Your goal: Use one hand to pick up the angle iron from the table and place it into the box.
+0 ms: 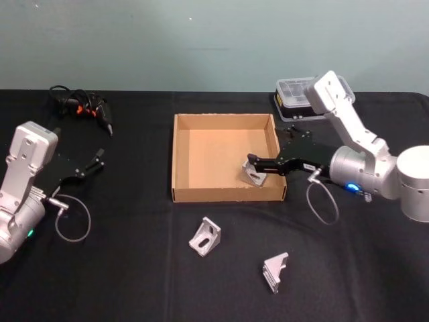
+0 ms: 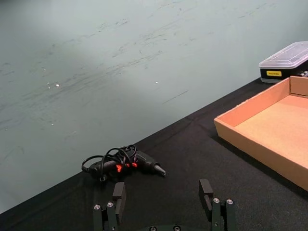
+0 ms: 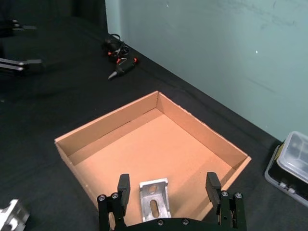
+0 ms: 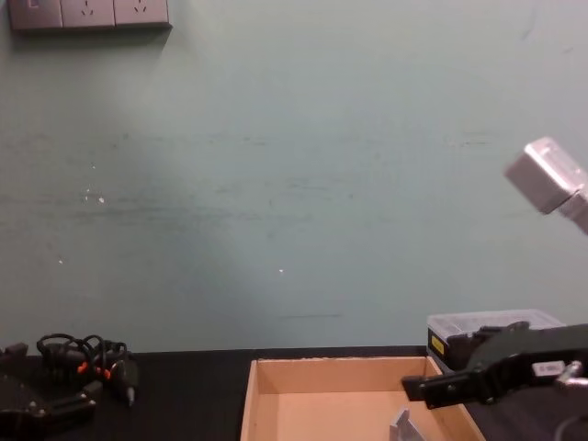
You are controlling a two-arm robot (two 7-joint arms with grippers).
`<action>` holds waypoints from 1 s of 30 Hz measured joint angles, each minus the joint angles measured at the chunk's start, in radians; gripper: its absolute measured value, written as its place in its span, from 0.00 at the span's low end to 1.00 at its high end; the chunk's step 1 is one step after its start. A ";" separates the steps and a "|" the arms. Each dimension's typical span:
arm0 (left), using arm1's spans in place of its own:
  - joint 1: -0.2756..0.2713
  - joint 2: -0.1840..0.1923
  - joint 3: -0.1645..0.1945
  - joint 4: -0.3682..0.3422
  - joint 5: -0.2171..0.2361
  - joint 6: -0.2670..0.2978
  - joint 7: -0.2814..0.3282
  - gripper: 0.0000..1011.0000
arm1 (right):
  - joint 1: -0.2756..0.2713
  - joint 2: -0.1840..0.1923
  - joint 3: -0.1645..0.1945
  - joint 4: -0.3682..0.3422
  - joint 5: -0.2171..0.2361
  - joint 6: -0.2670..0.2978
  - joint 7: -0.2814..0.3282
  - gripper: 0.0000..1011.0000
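Note:
A silver angle iron [image 1: 253,175] lies on the floor of the tan box [image 1: 179,161], near its front right corner. My right gripper [image 1: 259,163] hovers just above it, reaching in over the right wall. In the right wrist view its fingers [image 3: 123,186] stand wide apart on either side of the angle iron [image 3: 154,198] without touching it. Two more angle irons [image 1: 205,236] [image 1: 276,270] rest on the black table [image 1: 134,268] in front of the box. My left gripper [image 1: 98,162] is parked open at the far left, holding nothing.
A clear-lidded plastic case [image 1: 295,98] stands behind the box's right corner, close to my right arm. A black hot glue gun with a coiled cable [image 1: 84,107] lies at the back left. The table is bare between the box and my left arm.

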 joint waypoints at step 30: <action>0.000 0.000 0.000 0.000 0.000 0.000 0.000 0.99 | -0.083 0.415 -0.080 -0.360 0.034 0.022 0.346 0.99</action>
